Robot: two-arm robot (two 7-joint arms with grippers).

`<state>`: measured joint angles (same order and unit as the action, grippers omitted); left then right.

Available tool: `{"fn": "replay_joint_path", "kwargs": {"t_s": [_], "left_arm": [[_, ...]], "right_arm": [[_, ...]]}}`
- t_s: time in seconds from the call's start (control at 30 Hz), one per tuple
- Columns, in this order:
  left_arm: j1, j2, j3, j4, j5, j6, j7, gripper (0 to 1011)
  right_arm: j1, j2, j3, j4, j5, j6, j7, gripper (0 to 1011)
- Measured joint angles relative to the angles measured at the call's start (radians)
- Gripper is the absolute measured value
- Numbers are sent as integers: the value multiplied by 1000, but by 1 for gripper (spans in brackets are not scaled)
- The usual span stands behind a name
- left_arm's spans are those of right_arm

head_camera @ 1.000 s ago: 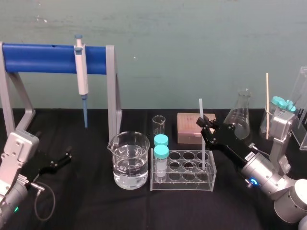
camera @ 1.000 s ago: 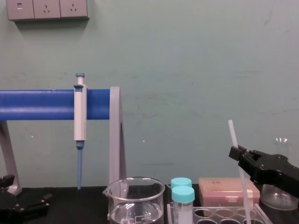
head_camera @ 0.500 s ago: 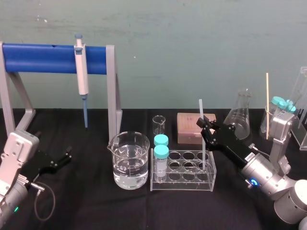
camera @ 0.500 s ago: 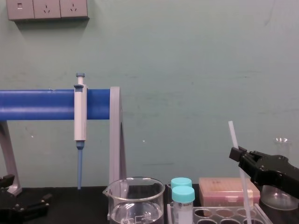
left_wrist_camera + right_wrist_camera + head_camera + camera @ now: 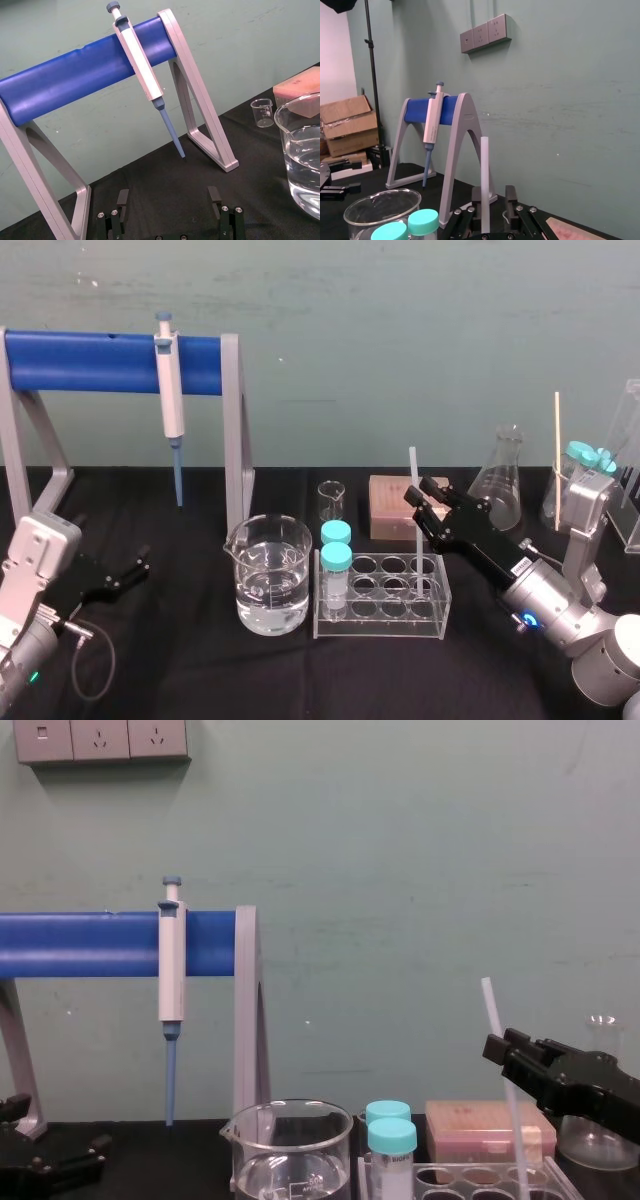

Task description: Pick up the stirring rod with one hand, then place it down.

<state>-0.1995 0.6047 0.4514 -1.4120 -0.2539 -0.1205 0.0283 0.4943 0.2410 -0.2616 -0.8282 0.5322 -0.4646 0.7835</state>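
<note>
Head camera high, angled down over the table [image 5: 190,670], chest camera low, level, nearer, wrist cameras near tabletop, all sharing the stand [image 5: 100,362].

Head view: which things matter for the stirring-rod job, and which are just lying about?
In the job: translucent-white stirring rod, lower end in the clear rack; black right gripper at the rod.

Lying about: white-and-blue pipette on blue stand; glass beaker of water; two teal-capped tubes; pink box; conical glass flask; parked black left gripper, open.
</note>
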Motion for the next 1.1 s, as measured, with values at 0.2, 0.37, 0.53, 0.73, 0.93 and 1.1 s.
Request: {"fn": "replay_joint_path", "kwargs": {"t_s": [0.2, 0.37, 0.53, 0.73, 0.93, 1.1], "left_arm": [[0, 0, 0, 0, 0, 0, 0, 1000], [0, 0, 0, 0, 0, 0, 0, 1000], [0, 0, 0, 0, 0, 0, 0, 1000], [0, 0, 0, 0, 0, 0, 0, 1000], [0, 0, 0, 0, 0, 0, 0, 1000], [0, 0, 0, 0, 0, 0, 0, 1000]], "right_arm": [[0, 0, 0, 0, 0, 0, 0, 440], [0, 0, 0, 0, 0, 0, 0, 632], [0, 0, 0, 0, 0, 0, 0, 786], [0, 0, 0, 0, 0, 0, 0, 947], [0, 0, 0, 0, 0, 0, 0, 1003], [0, 0, 0, 0, 0, 0, 0, 1003]]}}
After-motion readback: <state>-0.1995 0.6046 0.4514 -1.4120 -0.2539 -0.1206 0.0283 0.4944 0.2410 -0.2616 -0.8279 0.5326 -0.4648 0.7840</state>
